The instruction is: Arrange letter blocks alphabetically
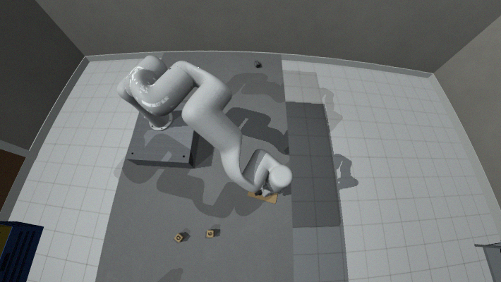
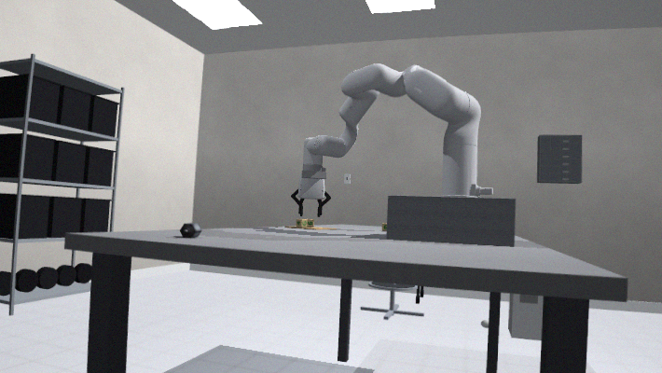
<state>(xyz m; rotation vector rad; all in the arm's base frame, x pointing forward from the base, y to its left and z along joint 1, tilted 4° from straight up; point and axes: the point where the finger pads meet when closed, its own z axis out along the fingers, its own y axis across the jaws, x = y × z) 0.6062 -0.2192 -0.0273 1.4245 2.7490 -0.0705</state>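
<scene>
My gripper [image 2: 310, 214] [image 1: 262, 192] is open and empty. It hangs a little above the tan mat [image 1: 271, 199] [image 2: 329, 228], near the right edge of the grey table [image 1: 141, 218] [image 2: 326, 258]. In the exterior view, wooden blocks [image 2: 306, 224] sit on the mat right under the fingers; they look like two side by side. From above, the wrist hides them. Two more wooden blocks lie off the mat towards the table's front: one [image 1: 178, 237] to the left and one [image 1: 210, 233] to its right. Each has a dark character on top, too small to read. One of them [image 2: 384, 227] shows beside the pedestal.
The arm stands on a dark grey pedestal [image 1: 159, 149] [image 2: 449, 219]. A small black object [image 1: 257, 63] [image 2: 190, 229] lies at the table's far end. A shelf rack [image 2: 56, 154] stands off the table by the wall.
</scene>
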